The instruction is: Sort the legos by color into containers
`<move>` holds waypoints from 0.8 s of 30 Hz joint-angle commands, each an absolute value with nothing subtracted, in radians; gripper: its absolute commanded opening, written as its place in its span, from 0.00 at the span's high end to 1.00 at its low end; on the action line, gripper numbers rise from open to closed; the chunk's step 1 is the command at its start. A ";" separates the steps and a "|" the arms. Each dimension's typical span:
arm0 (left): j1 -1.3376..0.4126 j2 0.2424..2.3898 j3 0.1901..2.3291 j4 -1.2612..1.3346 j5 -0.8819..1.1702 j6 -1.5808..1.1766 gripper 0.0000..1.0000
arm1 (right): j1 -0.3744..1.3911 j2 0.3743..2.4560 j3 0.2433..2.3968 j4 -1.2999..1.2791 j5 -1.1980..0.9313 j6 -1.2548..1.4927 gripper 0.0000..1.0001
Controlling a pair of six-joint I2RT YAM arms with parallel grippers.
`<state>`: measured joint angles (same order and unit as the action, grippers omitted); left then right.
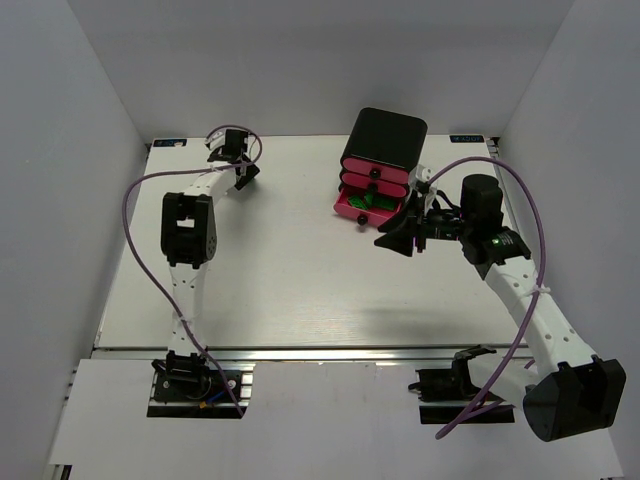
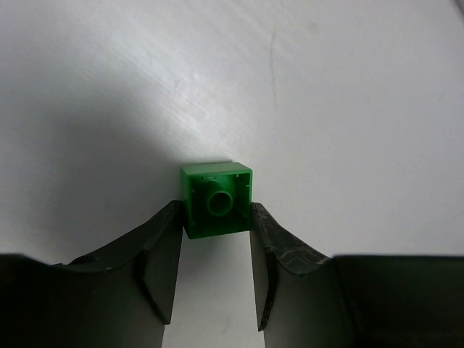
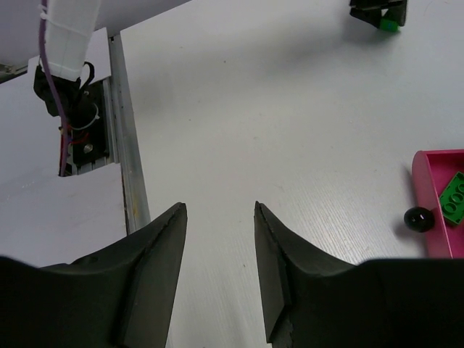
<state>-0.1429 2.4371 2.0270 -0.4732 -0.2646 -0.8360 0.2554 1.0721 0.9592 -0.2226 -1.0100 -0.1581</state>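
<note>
My left gripper [image 2: 216, 217] is shut on a green cube lego [image 2: 217, 197], pinched by its sides at the fingertips, just over the white table. In the top view this gripper [image 1: 232, 157] is at the far left back of the table. The right wrist view shows it far off with the green cube [image 3: 389, 25]. The black cabinet [image 1: 390, 133] holds three pink drawers; the bottom drawer [image 1: 350, 209] is pulled open with green legos [image 1: 373, 204] inside. My right gripper [image 1: 397, 242] is open and empty just right of that drawer. The right wrist view shows the drawer [image 3: 428, 210] and a green lego [image 3: 455, 196].
The drawer's black knob [image 3: 415, 218] shows at the right of the right wrist view. Purple cables [image 1: 135, 215] loop off both arms. The table's metal front rail [image 3: 129, 167] and the left arm's base [image 3: 69, 109] lie to the left of my right gripper [image 3: 220, 210].
</note>
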 commanded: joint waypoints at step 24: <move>-0.485 1.905 1.412 0.025 0.459 -0.874 0.92 | 0.104 1.049 0.884 -0.061 -0.627 -0.092 0.99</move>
